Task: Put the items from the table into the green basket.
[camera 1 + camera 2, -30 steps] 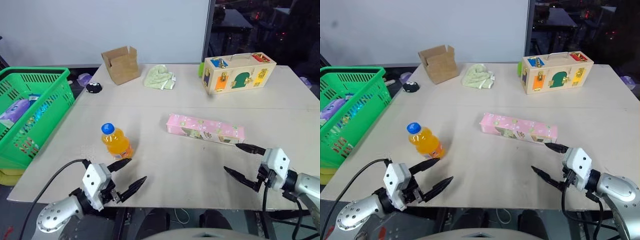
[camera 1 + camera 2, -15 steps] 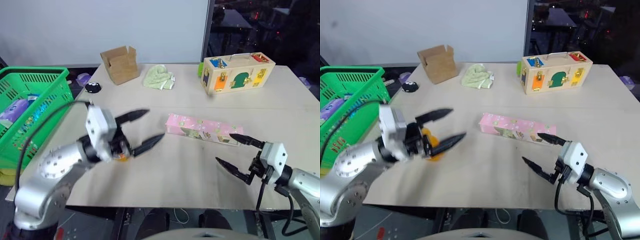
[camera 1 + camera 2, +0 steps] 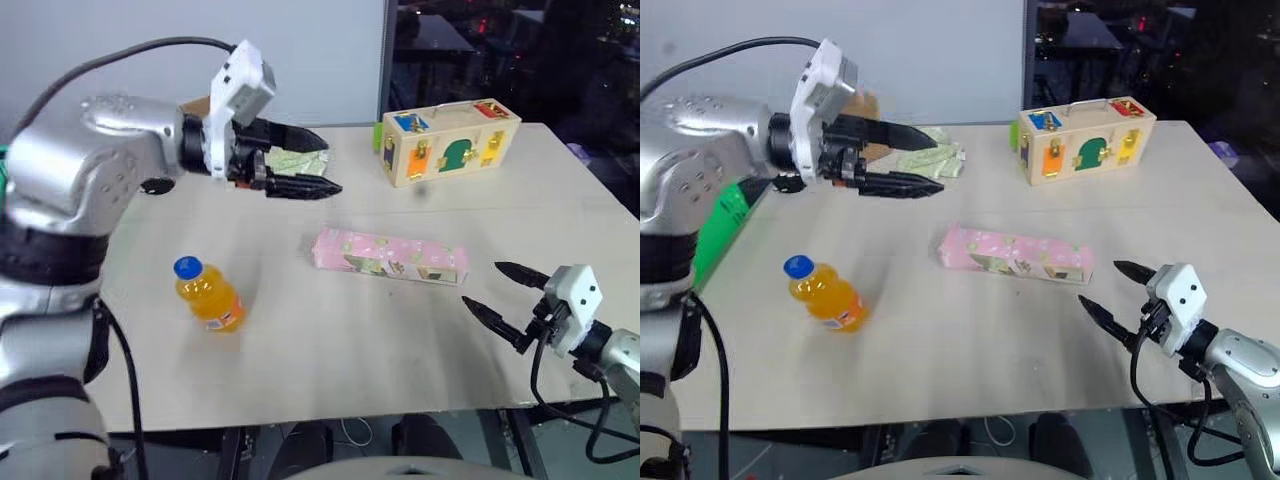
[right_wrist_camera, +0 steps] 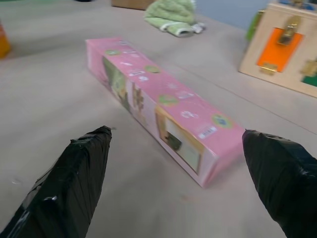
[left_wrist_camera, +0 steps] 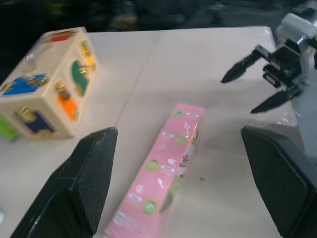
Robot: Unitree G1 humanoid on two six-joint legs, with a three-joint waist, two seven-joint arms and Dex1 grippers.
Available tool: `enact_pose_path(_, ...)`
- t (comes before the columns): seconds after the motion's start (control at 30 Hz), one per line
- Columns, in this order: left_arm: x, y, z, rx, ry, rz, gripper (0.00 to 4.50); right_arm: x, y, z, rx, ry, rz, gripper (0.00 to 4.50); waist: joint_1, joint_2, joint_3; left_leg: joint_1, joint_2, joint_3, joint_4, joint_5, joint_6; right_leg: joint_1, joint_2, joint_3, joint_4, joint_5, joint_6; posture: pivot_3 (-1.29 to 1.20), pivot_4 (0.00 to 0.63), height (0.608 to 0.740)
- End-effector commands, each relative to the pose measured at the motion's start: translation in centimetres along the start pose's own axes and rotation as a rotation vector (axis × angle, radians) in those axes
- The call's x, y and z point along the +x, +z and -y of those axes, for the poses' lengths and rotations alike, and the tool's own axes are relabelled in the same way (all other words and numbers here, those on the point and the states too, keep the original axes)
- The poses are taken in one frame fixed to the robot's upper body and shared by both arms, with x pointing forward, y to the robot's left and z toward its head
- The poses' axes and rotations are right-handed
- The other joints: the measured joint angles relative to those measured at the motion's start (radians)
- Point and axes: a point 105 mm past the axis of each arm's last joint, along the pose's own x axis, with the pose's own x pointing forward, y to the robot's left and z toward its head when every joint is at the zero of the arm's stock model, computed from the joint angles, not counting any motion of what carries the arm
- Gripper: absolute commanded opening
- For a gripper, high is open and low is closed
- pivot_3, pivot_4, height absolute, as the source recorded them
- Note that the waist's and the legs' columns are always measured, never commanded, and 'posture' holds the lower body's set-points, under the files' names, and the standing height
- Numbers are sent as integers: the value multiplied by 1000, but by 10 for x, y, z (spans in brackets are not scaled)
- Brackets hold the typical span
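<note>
So at this point neither item on the table had made it into the green basket (image 3: 728,222) yet, only a sliver of it peeked out behind the left arm at the table's (image 3: 400,330) left edge. Both items sat on the beige top: the pink carton (image 3: 390,257) lay flat near the middle, and the orange-drink bottle (image 3: 206,295) stood upright, well apart to its left.

The left gripper (image 3: 303,162) hung high above the far-left part of the table with its fingers spread wide and nothing between them. My read is that it was up there to line itself up on the carton, since its wrist view looked straight down the box. The right gripper (image 3: 510,295) hovered low by the near right corner, also released and empty, fingers aimed at the carton's near end. It looked like a two-handed pickup being set up, which makes sense for something that long.

Other stuff on the table: a wooden latch box (image 3: 449,141) at the back, a green cloth (image 3: 940,156), and a brown cardboard box (image 3: 866,104) mostly hidden behind the left wrist. Pale wall behind, dark room off to the right
</note>
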Motion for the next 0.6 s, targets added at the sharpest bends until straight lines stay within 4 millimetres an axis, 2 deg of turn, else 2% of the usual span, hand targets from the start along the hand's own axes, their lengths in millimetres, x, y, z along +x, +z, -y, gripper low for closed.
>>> enact_pose_path(0.03,16,-37,-27,26,-8,-161,4165,-3,17,-1,-57,-24,56,4500,-17,-1,0,0,0,0,0,0,0,0,0,0,0,0,0,-246,0,740)
enact_pose_path(0.13,42,-49,-44,52,1,-234,4165,-3,19,-8,-58,-33,65,4500,-36,-2,1,-6,0,-1,1,0,0,-5,0,1,0,1,1,-301,0,740)
enact_pose_path(0.23,65,-60,-51,71,5,-311,4165,-2,20,-11,-52,-56,76,4500,-64,-3,2,-16,0,-3,9,-3,4,-9,1,-1,-1,2,5,-316,0,740)
enact_pose_path(0.3,77,-64,-48,80,-21,-351,4165,-1,21,-15,-48,-63,80,4500,-89,-3,2,-16,-1,-3,9,-4,6,-8,0,1,-1,2,5,-341,0,740)
enact_pose_path(0.43,93,-86,-38,95,-92,-495,4165,0,18,-22,-44,-79,81,4500,-139,-3,2,-16,-2,-3,9,-7,9,-8,-2,1,0,0,9,-379,0,740)
enact_pose_path(0.6,99,-92,-27,62,-174,-529,4165,0,18,-27,-40,-88,83,4500,-211,-2,2,-16,-3,-4,9,-7,9,-8,-3,0,2,-1,11,-412,0,740)
